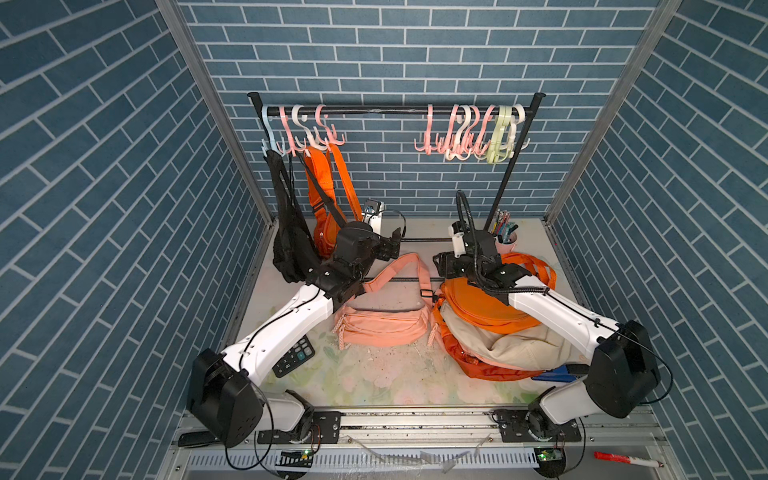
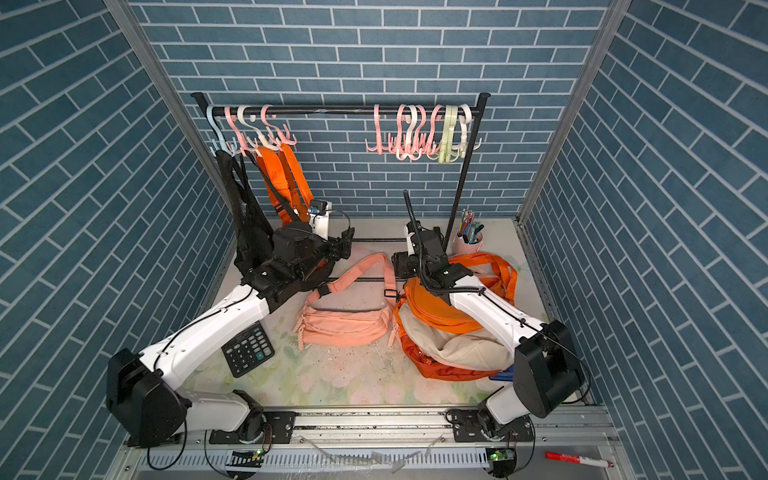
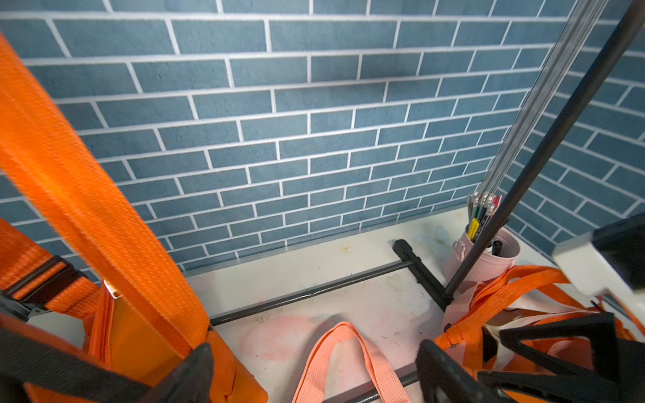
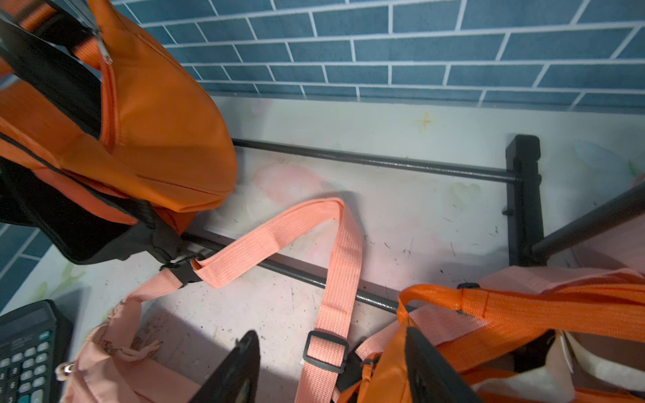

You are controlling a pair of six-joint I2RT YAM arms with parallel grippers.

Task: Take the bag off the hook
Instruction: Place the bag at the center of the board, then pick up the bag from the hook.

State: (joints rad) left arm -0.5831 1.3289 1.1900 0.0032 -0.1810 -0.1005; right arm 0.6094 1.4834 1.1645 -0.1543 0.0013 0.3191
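Observation:
A peach waist bag (image 1: 382, 328) (image 2: 349, 324) lies flat on the table, and its strap (image 1: 409, 266) (image 4: 314, 223) (image 3: 343, 335) loops over the rack's lower bar. An orange bag (image 1: 320, 178) (image 4: 157, 139) and a black bag (image 1: 291, 232) hang from hooks (image 1: 322, 129) at the rail's left end. My left gripper (image 1: 392, 245) (image 3: 314, 373) is open beside the hanging orange bag, above the peach strap. My right gripper (image 1: 440, 266) (image 4: 331, 366) is open over the strap's buckle, holding nothing.
A pile of orange and cream bags (image 1: 486, 307) lies under my right arm. A pink pen cup (image 1: 505, 241) stands by the rack's right post. A calculator (image 1: 293, 359) lies under my left arm. Several empty hooks (image 1: 469, 137) hang at the rail's right end.

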